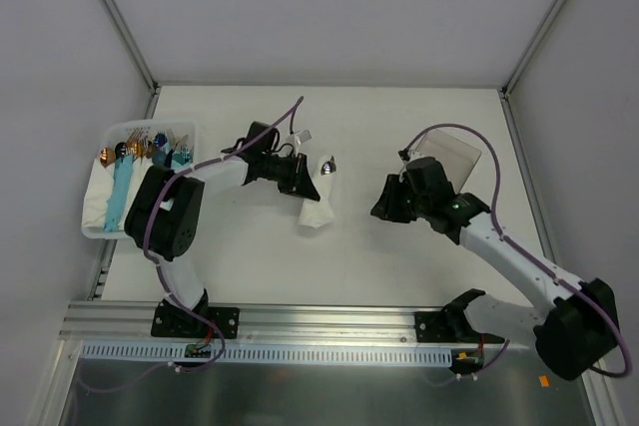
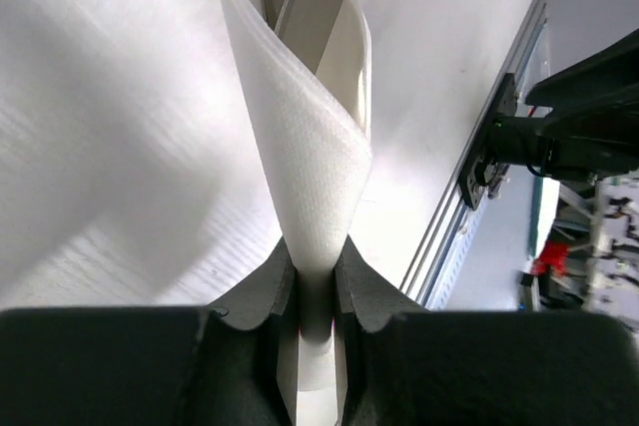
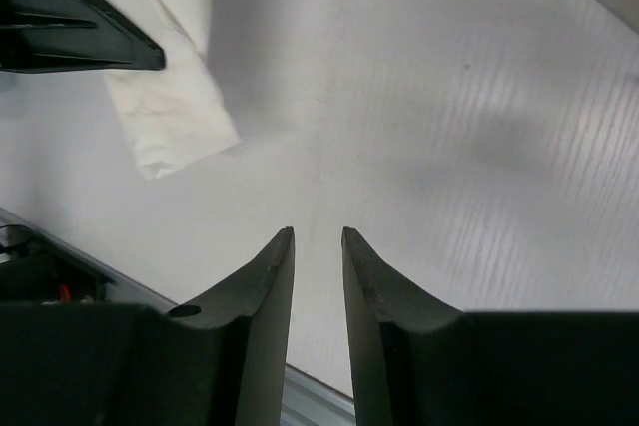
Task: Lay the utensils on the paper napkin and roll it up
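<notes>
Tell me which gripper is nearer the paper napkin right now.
Left. The left gripper is clamped on the paper napkin; the right gripper sits apart to its right, empty.

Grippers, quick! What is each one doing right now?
Left gripper: shut on the paper napkin.
Right gripper: open a little, holding nothing.

No text, label, brand, number or sign can be read anywhere.
</notes>
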`<state>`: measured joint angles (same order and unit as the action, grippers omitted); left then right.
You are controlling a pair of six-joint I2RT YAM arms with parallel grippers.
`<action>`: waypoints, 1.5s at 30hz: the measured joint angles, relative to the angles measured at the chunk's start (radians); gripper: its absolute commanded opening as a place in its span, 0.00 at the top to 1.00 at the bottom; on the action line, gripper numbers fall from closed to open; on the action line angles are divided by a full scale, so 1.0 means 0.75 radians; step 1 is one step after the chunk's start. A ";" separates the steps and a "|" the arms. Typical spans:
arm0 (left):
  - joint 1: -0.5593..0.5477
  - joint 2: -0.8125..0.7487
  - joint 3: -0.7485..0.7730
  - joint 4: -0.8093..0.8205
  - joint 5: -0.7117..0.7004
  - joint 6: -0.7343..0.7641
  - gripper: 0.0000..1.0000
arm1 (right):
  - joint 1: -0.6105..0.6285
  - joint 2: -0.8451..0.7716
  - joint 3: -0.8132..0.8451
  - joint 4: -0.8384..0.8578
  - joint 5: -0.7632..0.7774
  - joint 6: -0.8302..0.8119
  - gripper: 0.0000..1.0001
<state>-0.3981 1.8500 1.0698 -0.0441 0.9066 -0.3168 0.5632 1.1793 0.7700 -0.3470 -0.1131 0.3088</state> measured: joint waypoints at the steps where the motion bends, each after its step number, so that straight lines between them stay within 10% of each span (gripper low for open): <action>1: 0.000 -0.052 -0.003 -0.003 -0.003 0.019 1.00 | 0.000 -0.067 0.010 -0.007 -0.007 -0.002 0.71; 16: 0.022 -0.791 0.012 -0.009 -0.155 0.082 1.00 | 0.280 -0.287 0.254 0.065 0.036 0.061 0.67; 25: 0.051 -0.904 0.027 -0.152 -0.318 0.043 1.00 | 0.535 -0.076 0.587 0.135 0.311 0.055 0.49; 45: 0.052 -1.010 0.046 -0.250 -0.314 -0.203 1.00 | 0.696 0.168 0.688 0.148 0.562 0.067 0.50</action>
<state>-0.3588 1.0927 1.1046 -0.2317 0.6712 -0.4694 1.0855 1.3052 1.2858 -0.2363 0.3084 0.3588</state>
